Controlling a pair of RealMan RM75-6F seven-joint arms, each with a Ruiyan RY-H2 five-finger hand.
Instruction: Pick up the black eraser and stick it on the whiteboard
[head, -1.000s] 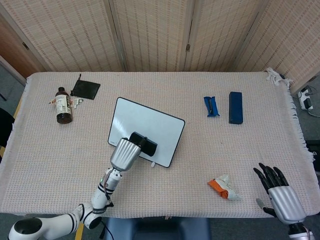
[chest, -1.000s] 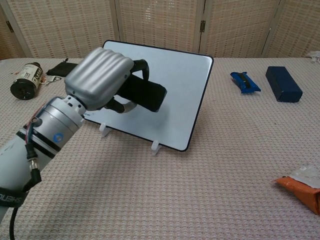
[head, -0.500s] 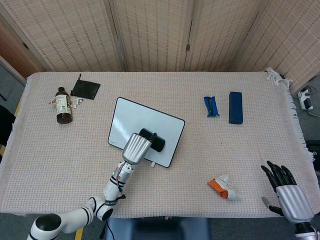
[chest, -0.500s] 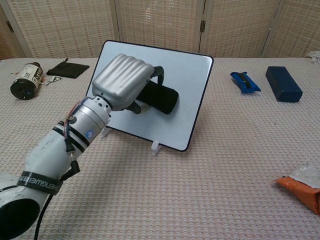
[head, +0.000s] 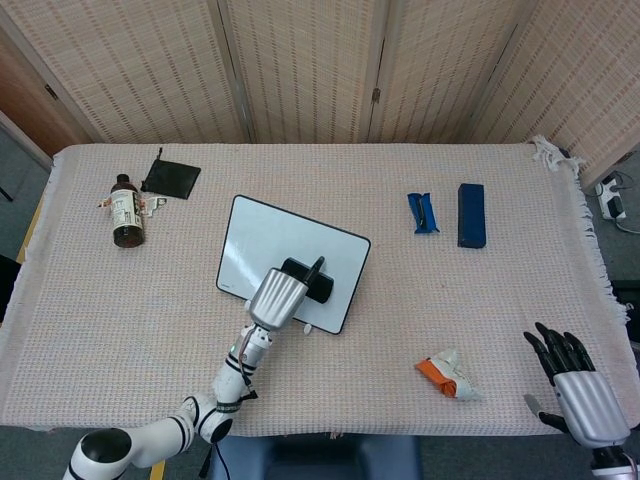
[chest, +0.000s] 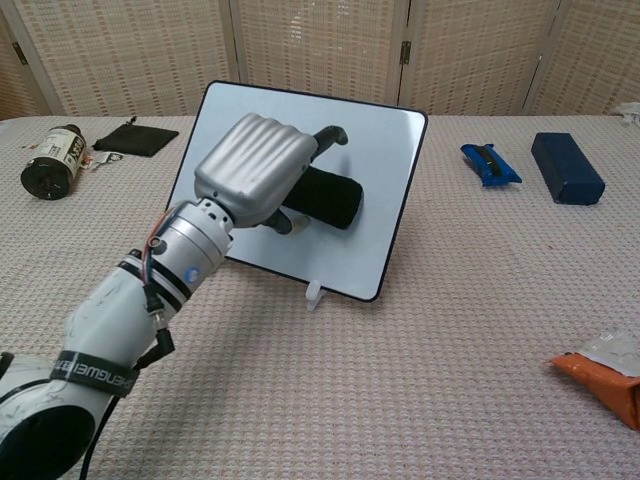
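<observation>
The white whiteboard (head: 270, 235) (chest: 380, 170) stands tilted on small feet at the table's middle left. The black eraser (head: 320, 287) (chest: 335, 200) lies flat against the board's face, near its lower right part. My left hand (head: 275, 298) (chest: 255, 170) covers the eraser's left end and still holds it from the front. One finger (chest: 330, 135) is lifted off and points up over the board. My right hand (head: 580, 385) hovers at the table's near right corner, fingers spread, holding nothing; only the head view shows it.
A brown bottle (head: 125, 210) (chest: 45, 160) and a black pouch (head: 170, 175) (chest: 135, 135) lie far left. A blue packet (head: 423, 212) (chest: 490, 163) and a dark blue box (head: 471, 214) (chest: 567, 167) lie far right. An orange-white wrapper (head: 448, 375) (chest: 600, 375) lies near right.
My left hand carried the eraser rightward and pressed it onto the board. One finger has now lifted off it. The right hand drew slightly back toward the table edge.
</observation>
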